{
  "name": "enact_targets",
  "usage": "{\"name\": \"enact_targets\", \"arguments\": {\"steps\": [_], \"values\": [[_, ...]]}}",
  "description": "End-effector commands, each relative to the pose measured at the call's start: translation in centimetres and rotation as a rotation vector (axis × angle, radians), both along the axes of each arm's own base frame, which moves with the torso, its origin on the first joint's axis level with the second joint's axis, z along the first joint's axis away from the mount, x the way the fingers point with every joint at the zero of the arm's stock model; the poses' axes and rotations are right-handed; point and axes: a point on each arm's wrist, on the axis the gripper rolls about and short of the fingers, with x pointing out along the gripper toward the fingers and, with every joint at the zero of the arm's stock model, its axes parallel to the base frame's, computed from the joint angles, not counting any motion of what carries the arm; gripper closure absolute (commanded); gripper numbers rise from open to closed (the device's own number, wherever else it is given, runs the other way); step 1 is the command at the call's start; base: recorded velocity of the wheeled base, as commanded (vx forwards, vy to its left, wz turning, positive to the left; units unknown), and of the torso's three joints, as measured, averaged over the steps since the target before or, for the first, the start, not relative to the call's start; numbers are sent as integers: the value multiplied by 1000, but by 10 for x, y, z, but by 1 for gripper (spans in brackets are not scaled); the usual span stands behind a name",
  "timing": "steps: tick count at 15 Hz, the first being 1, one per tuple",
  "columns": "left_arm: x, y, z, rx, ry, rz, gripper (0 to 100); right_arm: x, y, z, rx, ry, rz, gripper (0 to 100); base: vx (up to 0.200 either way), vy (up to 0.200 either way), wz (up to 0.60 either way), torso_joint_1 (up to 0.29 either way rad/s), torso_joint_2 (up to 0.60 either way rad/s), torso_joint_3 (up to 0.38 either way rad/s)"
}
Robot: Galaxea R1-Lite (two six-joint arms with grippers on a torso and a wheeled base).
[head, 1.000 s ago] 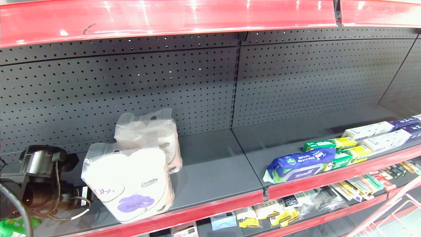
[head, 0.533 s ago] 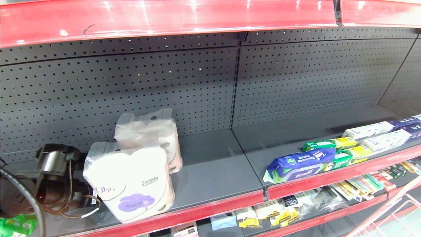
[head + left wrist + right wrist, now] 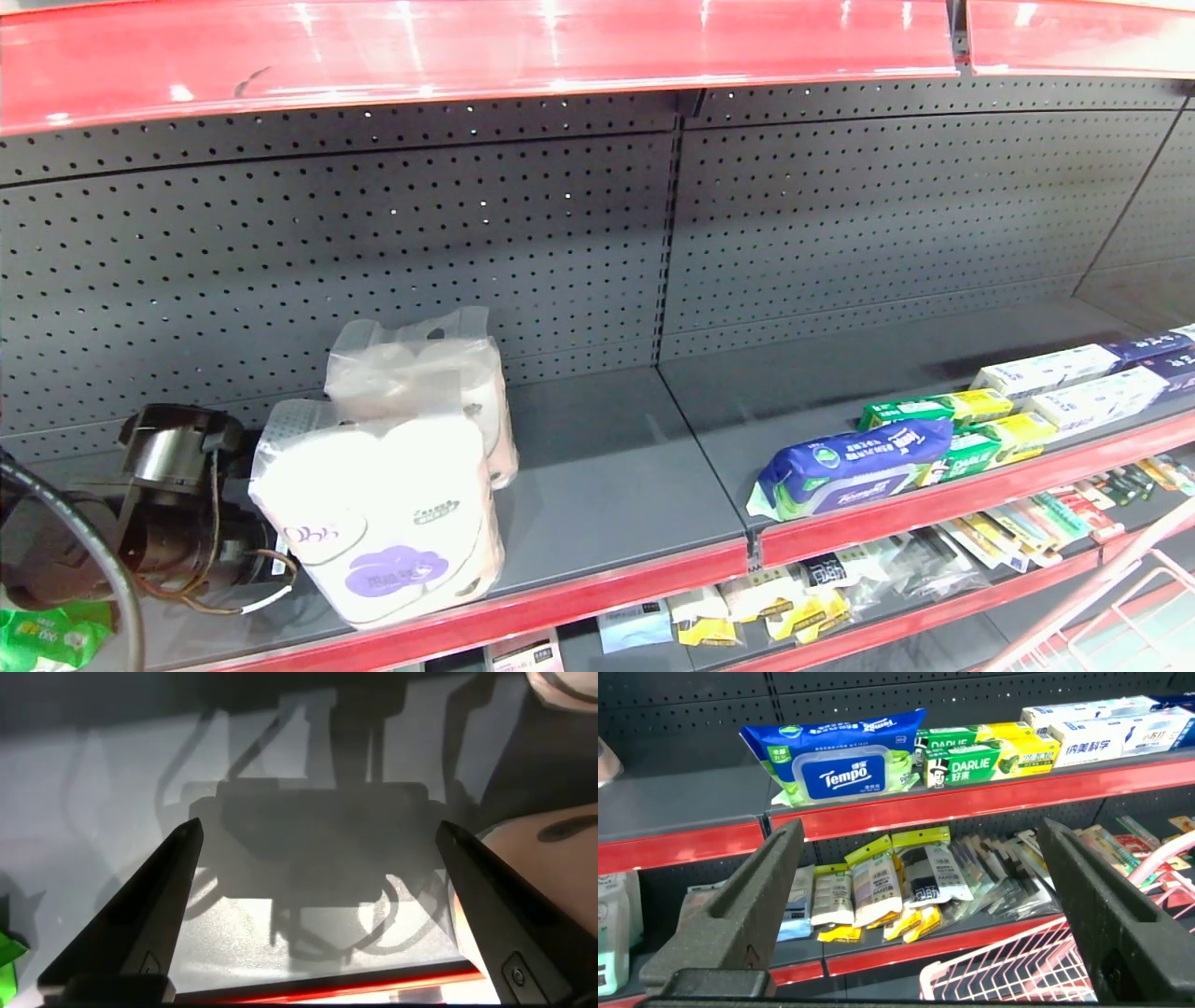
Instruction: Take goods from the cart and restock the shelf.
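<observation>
See the roll pack [image 3: 383, 523] standing at the lower left of the head view, at the front edge of the shelf [image 3: 607, 467], just in front of a second pack [image 3: 429, 392]. Note the left pincer [image 3: 318, 833] spread wide over bare shelf, pinching nothing, with the left arm [image 3: 173, 495] just beside the pack near the frame's left edge and one finger near the pack's side; touching or not, cannot tell. Judging by that, either nudging the pack square or clearing away from it. To do either well: press low on the pack, not high, to slide rather than tip it; stop short of the shelf's red front edge; draw back level and slow to avoid snagging the soft wrap. Note the right pincer [image 3: 922, 833] spread too and holding nothing, facing the wipes [image 3: 850, 467] and toothpaste boxes [image 3: 971, 420] lying at the right of the head view, with the cart [image 3: 1111, 616] showing in the lower right corner. Next, probably, send that pincer down into the cart for another item, minding the wire rim, and set it in the bare stretch of shelf at the frame's middle.
</observation>
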Motion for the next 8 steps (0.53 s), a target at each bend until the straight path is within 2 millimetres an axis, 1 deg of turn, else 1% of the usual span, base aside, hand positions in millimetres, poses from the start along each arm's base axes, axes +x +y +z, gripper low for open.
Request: {"name": "enact_targets", "arguments": {"steps": [1, 8], "values": [[0, -2, 0, 0, -2, -8, 0, 0, 0, 0, 0, 1, 2, 0, 0, 0, 0, 0, 0, 0], [1, -5, 1, 0, -7, -21, 0, 0, 0, 0, 0, 1, 2, 0, 0, 0, 0, 0, 0, 0]]}}
